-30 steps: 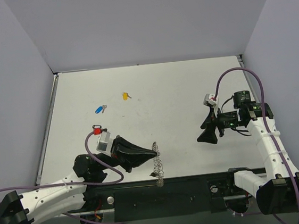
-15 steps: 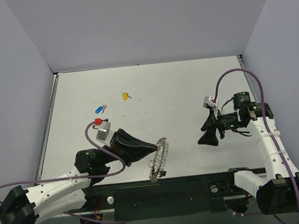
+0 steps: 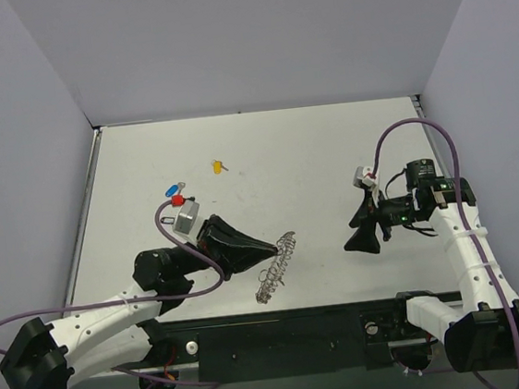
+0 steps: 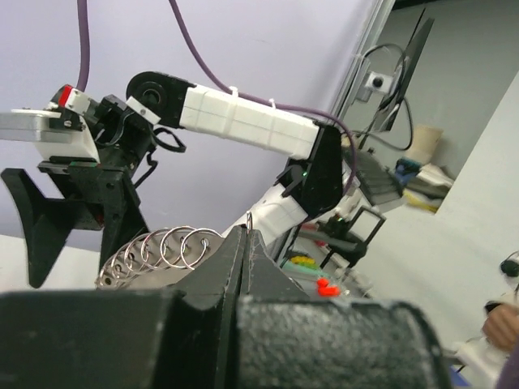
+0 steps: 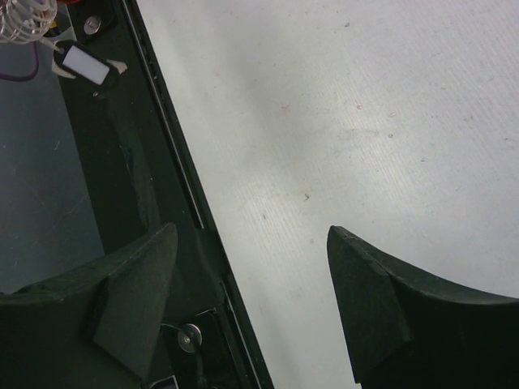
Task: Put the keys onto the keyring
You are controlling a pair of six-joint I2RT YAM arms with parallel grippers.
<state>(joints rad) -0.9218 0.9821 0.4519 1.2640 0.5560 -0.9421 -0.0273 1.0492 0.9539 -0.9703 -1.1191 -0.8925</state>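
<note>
From above, a white table [image 3: 328,141] sits inside 3 pale lilac walls [image 3: 252,37]. The left gripper [image 3: 271,246] is pinched tight on the keyring [image 3: 275,269], which slants toward the front edge. A blue key [image 3: 174,188] and a yellow key [image 3: 219,167] lie farther back. The right gripper [image 3: 356,226] gapes wide, holding nothing.

The left wrist view shows the closed fingers [image 4: 235,267] holding the coils, with lilac wall behind.

The right wrist view shows spread fingers [image 5: 130,284] above the table's edge and a black rail [image 5: 162,162].
</note>
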